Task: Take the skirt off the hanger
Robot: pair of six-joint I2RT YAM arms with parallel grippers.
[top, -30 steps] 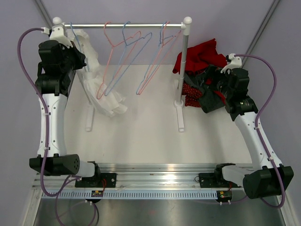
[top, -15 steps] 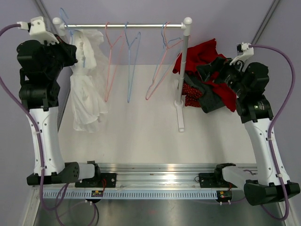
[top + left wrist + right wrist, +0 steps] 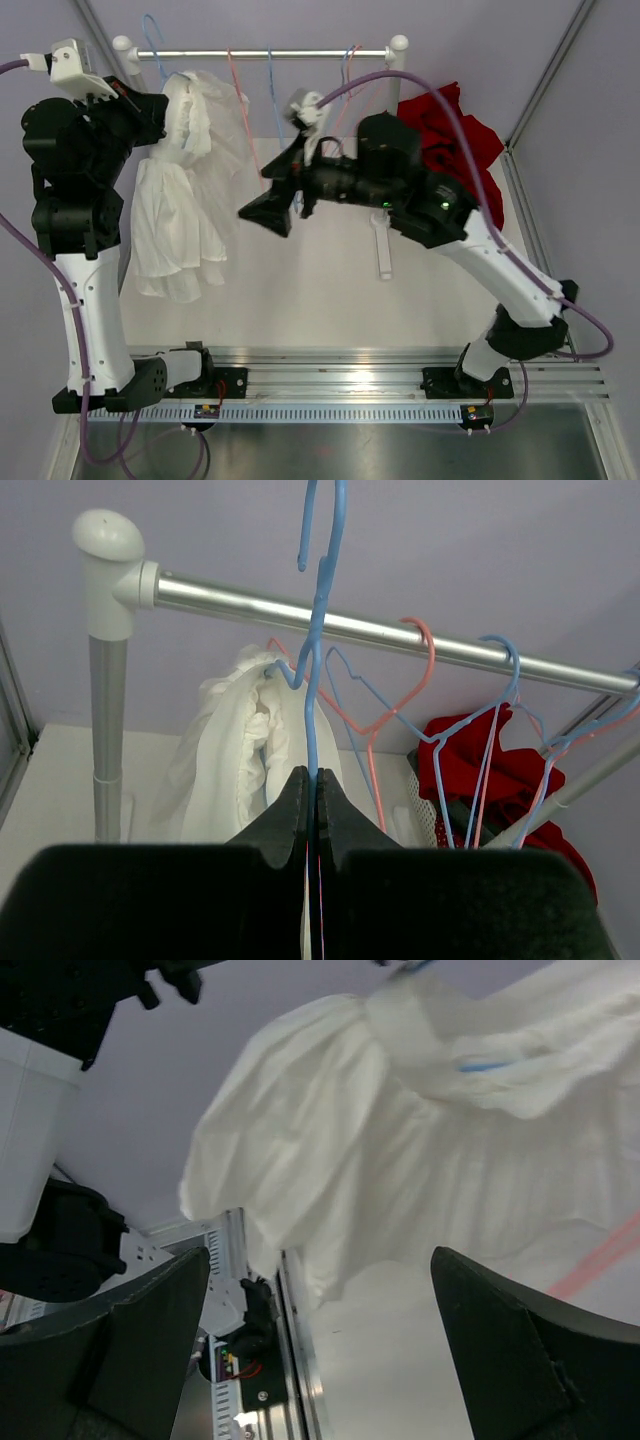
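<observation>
White table [image 3: 300, 290], our entries: left gripper [image 3: 312, 780], jaws clamped on the wire of a blue hanger [image 3: 318, 630], hook above the rail [image 3: 400, 635]; white skirt [image 3: 185, 200] draped from that hanger; right gripper [image 3: 262, 212], jaws wide, near the skirt, facing it.

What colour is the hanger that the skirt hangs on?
Blue. The hanger, carrying the white skirt, shows best in the left wrist view.

No readable text, labels, brand marks or nos. on anything in any view.
</observation>
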